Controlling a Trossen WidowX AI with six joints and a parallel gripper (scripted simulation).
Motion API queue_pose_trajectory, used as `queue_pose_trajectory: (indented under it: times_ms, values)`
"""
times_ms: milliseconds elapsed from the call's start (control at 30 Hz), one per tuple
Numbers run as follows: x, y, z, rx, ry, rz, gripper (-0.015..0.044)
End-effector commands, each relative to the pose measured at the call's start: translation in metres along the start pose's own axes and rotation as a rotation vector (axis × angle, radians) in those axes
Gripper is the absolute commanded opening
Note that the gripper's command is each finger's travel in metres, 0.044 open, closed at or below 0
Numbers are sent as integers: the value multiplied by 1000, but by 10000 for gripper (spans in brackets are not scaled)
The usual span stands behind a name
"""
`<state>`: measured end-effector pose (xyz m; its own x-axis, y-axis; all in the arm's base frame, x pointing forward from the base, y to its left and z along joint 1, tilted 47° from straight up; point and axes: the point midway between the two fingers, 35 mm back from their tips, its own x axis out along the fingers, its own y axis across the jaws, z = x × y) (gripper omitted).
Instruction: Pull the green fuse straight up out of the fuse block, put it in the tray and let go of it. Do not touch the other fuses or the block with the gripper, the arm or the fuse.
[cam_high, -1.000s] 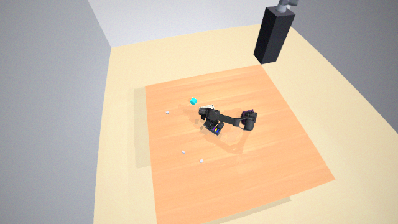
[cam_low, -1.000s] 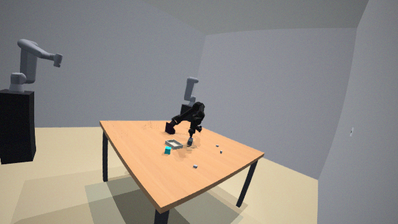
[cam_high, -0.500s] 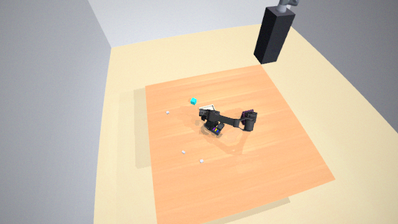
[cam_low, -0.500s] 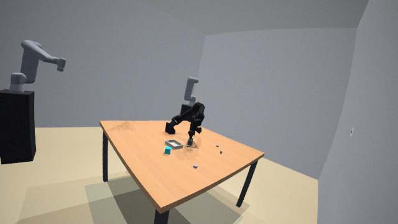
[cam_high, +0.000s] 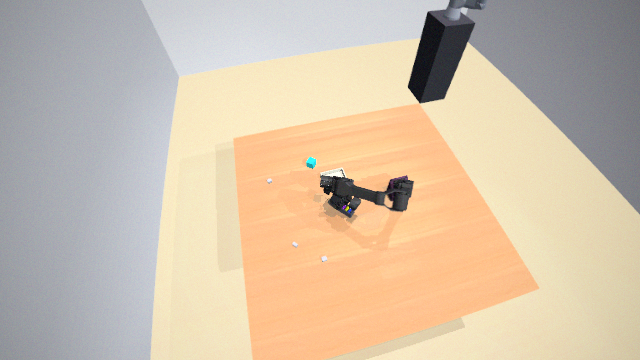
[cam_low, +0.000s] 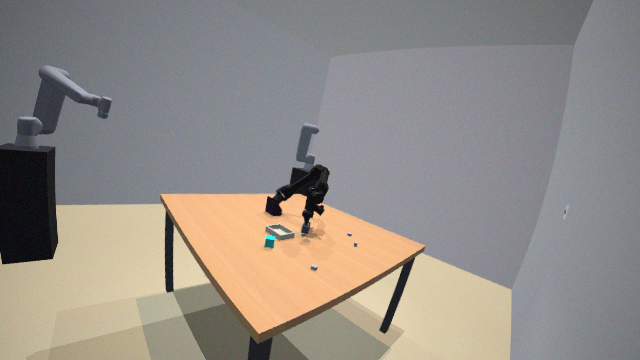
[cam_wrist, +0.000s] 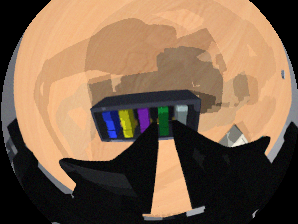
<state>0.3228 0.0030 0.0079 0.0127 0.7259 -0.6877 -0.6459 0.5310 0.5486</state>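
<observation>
The gripper (cam_wrist: 166, 137) hangs tip-down over the fuse block (cam_wrist: 145, 119), its two dark fingers drawn close together with only a narrow strip of table showing between them, and nothing gripped between them. In the wrist view the fingertips sit at the near edge of the block, on either side of the green fuse (cam_wrist: 164, 119), which stands upright in its slot just ahead of the gap; whether the tips touch it cannot be made out. In the same row, to the left of the green one, stand a purple fuse (cam_wrist: 144, 120), a yellow fuse (cam_wrist: 125, 123) and a blue fuse (cam_wrist: 109, 124), and to its right a pale grey fuse (cam_wrist: 181, 115) at the end of the block. The grey tray (cam_low: 280, 231) lies just beside the gripper on the wooden table (cam_low: 240, 270), and a small cyan cube (cam_low: 270, 242) sits just beyond the tray. Farther from the gripper, three tiny pale blocks lie on the table top, two close together and the third well apart from them. Behind the fingers the black arm (cam_high: 367, 192) runs back to its base (cam_high: 400, 192) near the middle of the table.
</observation>
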Motion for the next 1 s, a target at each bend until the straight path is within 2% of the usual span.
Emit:
queue_pose_trajectory:
  times_ms: [0,400,733,967]
  values:
    - [2,0,0,3,-4,2,64]
    - [10,0,0,3,-4,2,64]
    - [8,0,0,-1,-1,0,0]
    - [7,0,1,-1,-1,-1,0]
